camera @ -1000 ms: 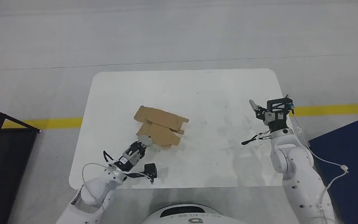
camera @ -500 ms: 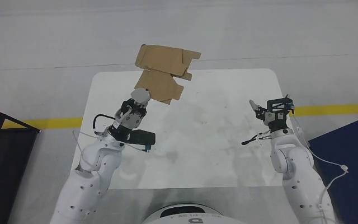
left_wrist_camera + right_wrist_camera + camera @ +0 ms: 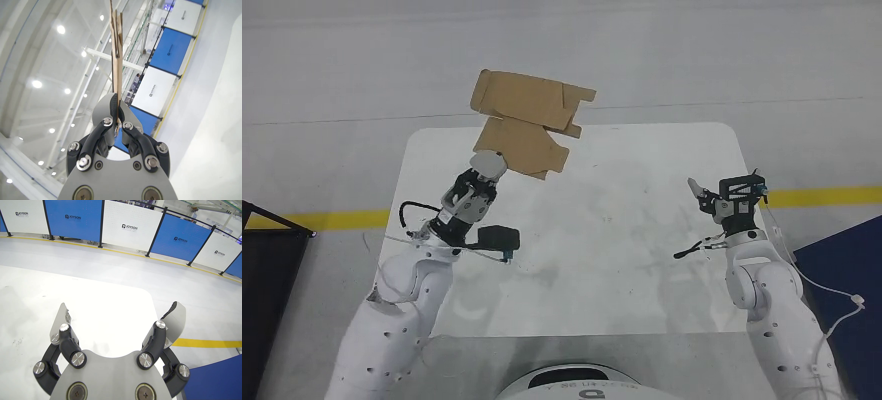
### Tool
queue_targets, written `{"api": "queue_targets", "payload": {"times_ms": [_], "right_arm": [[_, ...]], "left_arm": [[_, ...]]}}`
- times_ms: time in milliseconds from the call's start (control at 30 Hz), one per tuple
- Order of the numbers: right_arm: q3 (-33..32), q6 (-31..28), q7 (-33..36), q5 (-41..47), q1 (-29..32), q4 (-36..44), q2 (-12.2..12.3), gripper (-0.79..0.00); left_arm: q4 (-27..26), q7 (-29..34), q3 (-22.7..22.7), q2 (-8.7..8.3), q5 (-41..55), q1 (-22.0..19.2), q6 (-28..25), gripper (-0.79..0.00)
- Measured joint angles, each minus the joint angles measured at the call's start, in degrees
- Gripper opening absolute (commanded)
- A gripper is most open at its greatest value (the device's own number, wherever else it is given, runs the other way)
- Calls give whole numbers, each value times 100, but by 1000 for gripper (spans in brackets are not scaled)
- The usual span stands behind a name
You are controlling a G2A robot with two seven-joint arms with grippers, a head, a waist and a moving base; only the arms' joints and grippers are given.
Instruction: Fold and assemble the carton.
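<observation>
Upper left, the left end effector pinches the flat brown cardboard carton aloft, probably freeing its flaps; the right end effector is spread.

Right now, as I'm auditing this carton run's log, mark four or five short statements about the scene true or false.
1. The left gripper is shut on the flattened carton. True.
2. The carton lies flat on the table. False: it is held up off the table, and the left wrist view shows it edge-on against the ceiling.
3. The right gripper has its fingers open and holds nothing. True.
4. Both grippers grip the carton. False: the left one alone holds it, while the right one is apart, near the table's other side.
5. The carton is already a box. False: its layers lie flat together.
</observation>
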State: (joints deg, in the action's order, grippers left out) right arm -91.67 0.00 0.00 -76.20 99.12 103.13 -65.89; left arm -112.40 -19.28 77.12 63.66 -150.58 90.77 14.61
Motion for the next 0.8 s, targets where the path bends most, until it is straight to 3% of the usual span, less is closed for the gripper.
{"api": "queue_targets", "payload": {"times_ms": [100, 200, 267, 400, 800], "right_arm": [[0, 0, 0, 0, 0, 0, 0, 0], [0, 0, 0, 0, 0, 0, 0, 0], [0, 0, 0, 0, 0, 0, 0, 0], [0, 0, 0, 0, 0, 0, 0, 0], [0, 0, 0, 0, 0, 0, 0, 0]], "left_arm": [[-266, 578, -208, 27, -1663, -288, -196, -785], [-417, 775, -453, 32, -2519, -718, -303, -785], [-429, 786, -450, -40, -2567, -1031, -375, -785], [-545, 1070, -471, -338, -2541, -1497, -592, -785], [-551, 1077, -476, -346, -2542, -1494, -596, -785]]}}
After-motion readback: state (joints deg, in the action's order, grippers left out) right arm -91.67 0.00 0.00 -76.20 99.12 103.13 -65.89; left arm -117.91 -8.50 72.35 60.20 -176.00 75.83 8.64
